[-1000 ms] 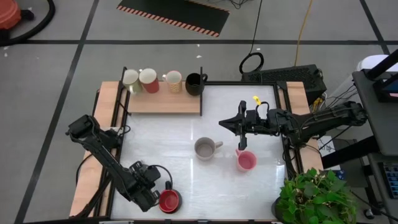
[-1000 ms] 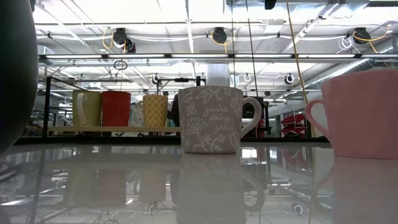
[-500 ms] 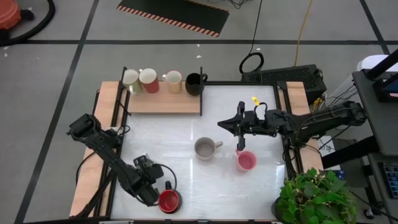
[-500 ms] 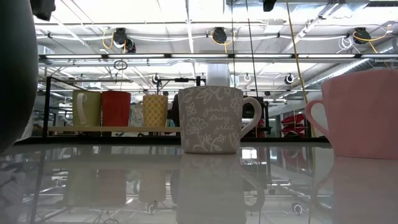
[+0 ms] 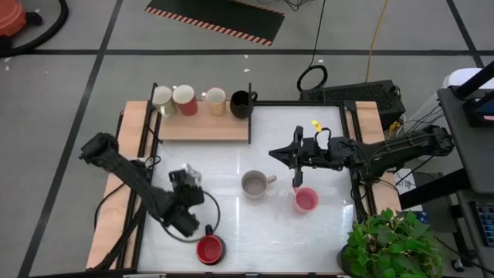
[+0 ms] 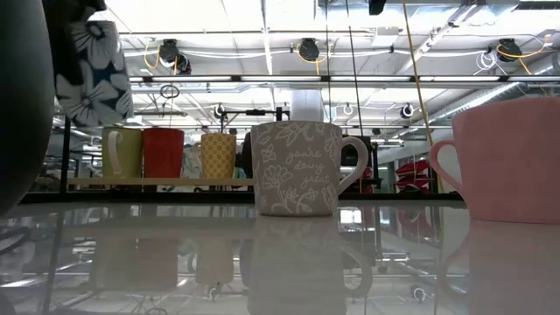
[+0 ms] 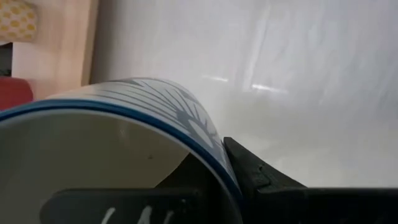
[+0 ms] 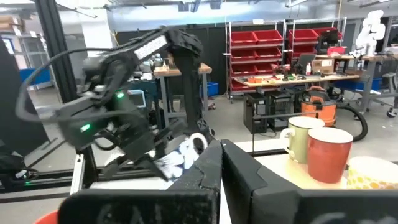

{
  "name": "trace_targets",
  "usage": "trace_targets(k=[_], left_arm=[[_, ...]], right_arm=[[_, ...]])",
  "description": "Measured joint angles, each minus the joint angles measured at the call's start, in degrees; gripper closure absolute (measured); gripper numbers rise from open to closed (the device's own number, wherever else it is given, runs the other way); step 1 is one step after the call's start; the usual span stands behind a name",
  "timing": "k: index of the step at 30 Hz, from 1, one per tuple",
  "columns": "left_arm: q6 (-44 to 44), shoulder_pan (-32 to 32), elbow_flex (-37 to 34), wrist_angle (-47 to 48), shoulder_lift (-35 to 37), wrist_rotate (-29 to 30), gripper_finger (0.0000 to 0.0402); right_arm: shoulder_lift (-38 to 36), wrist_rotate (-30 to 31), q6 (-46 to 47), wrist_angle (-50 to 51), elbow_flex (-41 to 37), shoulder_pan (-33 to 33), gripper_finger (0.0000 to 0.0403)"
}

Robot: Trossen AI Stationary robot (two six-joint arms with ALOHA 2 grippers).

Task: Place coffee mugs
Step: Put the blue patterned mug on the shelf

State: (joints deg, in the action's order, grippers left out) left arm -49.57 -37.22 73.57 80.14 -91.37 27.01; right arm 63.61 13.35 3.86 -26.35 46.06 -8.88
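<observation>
We see the left hand point(image 5: 187, 184) clenched on a blue-and-white flowered mug point(image 6: 92, 66), held above the desk point(image 5: 231, 162), likely bound for the shelf point(image 5: 202, 127). The right hand point(image 5: 296, 179) hangs clenched, empty, over the pink mug point(image 5: 306, 200).

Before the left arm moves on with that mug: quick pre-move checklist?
1. Left gripper shut on the blue-and-white floral mug: ok.
2. Mug lifted clear of the table: ok.
3. Red mug left standing below: ok.
4. Free spot on the wooden shelf beside the black mug: cannot tell.
5. Right gripper shut, beside the pink mug: ok.
</observation>
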Motion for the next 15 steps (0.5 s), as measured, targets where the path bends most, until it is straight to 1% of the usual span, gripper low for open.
trace_targets(k=[4, 9, 15], left_arm=[[2.2, 3.3, -0.1, 0.2, 5.4, 0.0, 0.0374], [6.2, 9.5, -0.1, 1.2, 11.5, 0.1, 0.0374], [13.5, 17.6, -0.1, 1.2, 16.0, 0.1, 0.0374]], right_arm=[[0.0, -0.1, 0.0, -0.5, 0.0, -0.2, 0.0399], [0.0, -0.1, 0.0, -0.5, 0.0, -0.2, 0.0399], [0.0, -0.1, 0.7, -0.4, 0.0, -0.2, 0.0399]])
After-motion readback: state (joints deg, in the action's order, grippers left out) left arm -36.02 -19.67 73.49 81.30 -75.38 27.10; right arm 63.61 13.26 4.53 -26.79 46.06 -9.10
